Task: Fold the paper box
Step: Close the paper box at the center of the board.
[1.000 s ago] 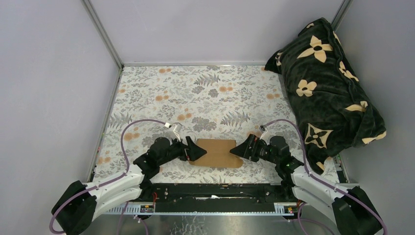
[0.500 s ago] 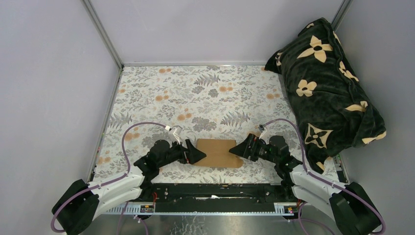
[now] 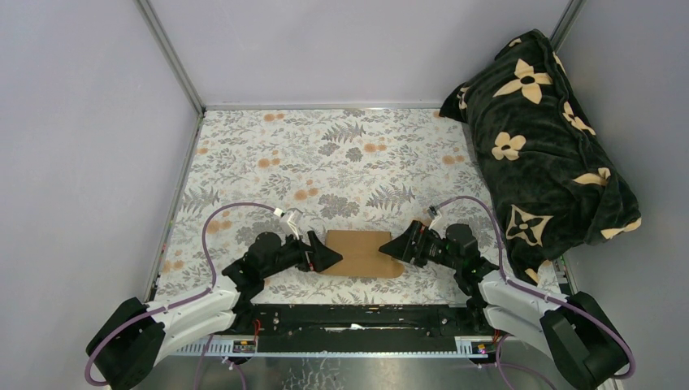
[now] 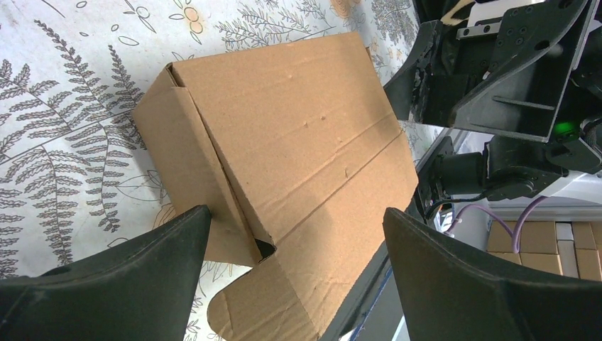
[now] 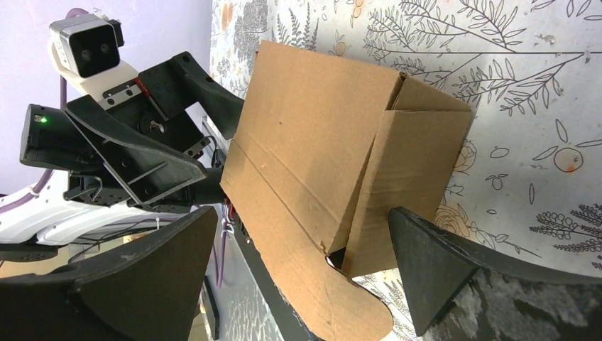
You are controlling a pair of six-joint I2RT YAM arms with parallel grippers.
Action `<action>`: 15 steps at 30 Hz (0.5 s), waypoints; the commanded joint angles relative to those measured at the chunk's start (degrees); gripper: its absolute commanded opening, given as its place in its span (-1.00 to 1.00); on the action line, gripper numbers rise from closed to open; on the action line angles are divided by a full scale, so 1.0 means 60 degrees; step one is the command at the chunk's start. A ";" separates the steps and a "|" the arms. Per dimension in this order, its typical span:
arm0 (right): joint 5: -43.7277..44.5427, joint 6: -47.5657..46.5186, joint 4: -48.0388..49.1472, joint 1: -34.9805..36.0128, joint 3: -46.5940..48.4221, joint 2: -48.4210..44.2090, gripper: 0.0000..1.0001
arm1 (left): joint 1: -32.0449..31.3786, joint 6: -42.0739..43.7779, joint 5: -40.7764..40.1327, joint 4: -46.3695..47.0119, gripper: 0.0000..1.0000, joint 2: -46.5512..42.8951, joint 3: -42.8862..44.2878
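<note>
From above: paper box (image 3: 361,253) low and brown on the flowered table (image 3: 325,162), close to the near edge, flanked by the left gripper (image 3: 331,253) at its left end and the right gripper (image 3: 392,249) at its right end, both tips at or just beside the card; impossible to tell actual contact from here. Dark flowered blanket (image 3: 544,138) heaped at the far right, well apart from all this. From the left wrist: looking along the box from its left end, fingers (image 4: 106,284) spread wide, one to either side of that end, nothing clamped between them. End panel folded up against the body with a slit of a gap at the lower corner, and a loose rounded flap (image 4: 284,305) lying out flat on the side toward the arm bases. From the right wrist: much the same at the other end, jaws wide apart, straddling the end panel and holding nothing. Top face closed with one long crease across it, end panel up but not quite flush, rounded flap poking out below. Judged late in the fold: body raised, ends turned in, only the loose flap left untucked. Next, probably: bracing one end, slipping under the rounded flap from the other, then lifting it and feeding it into the gap. Light pressure throughout, so as not to crush the thin walls or shove the box along the cloth.
</note>
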 commanded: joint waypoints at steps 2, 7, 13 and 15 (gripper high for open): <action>-0.0397 0.0126 0.0605 -0.0052 0.0071 -0.0039 0.99 | 0.0024 -0.0135 0.0245 0.0697 0.97 0.0007 -0.0097; -0.0394 0.0124 0.0388 -0.0049 0.0147 -0.0247 0.99 | 0.0027 -0.0164 0.0285 0.0590 0.97 -0.0067 -0.0033; -0.0414 0.0128 0.0132 -0.0049 0.0316 -0.0450 0.99 | 0.0028 -0.0135 0.0283 0.0111 0.97 -0.0328 0.0216; -0.0405 0.0130 0.0037 -0.0052 0.0368 -0.0515 0.99 | 0.0036 -0.0110 0.0267 -0.0083 0.97 -0.0432 0.0314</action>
